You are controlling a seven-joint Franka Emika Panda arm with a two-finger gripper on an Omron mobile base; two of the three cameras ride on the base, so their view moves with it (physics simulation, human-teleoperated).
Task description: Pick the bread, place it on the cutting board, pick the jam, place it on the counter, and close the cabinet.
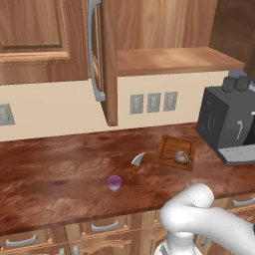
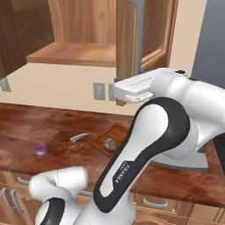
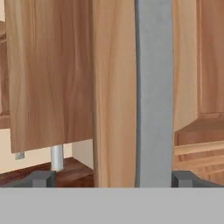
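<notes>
cabinet (image 3: 113, 87) door edge between fingertips (image 3: 41, 178)

The counter (image 1: 60, 169) is stretching dark and mottled along the wall, carrying the cutting board (image 1: 169, 147) with the bread (image 1: 182, 157) sitting on it. Just left of the board a knife (image 1: 136, 162) is lying flat, and nearer the front edge the jam (image 1: 114, 183) is standing upright. A dark coffee machine (image 1: 226, 119) is occupying the right end

Cabinet (image 1: 107, 60) door: top cut off by the frame in both base views.
Gripper (image 3: 113, 179): visible in front of the door in the right base view.
Coffee machine (image 1: 230, 122): right side cropped.
</notes>
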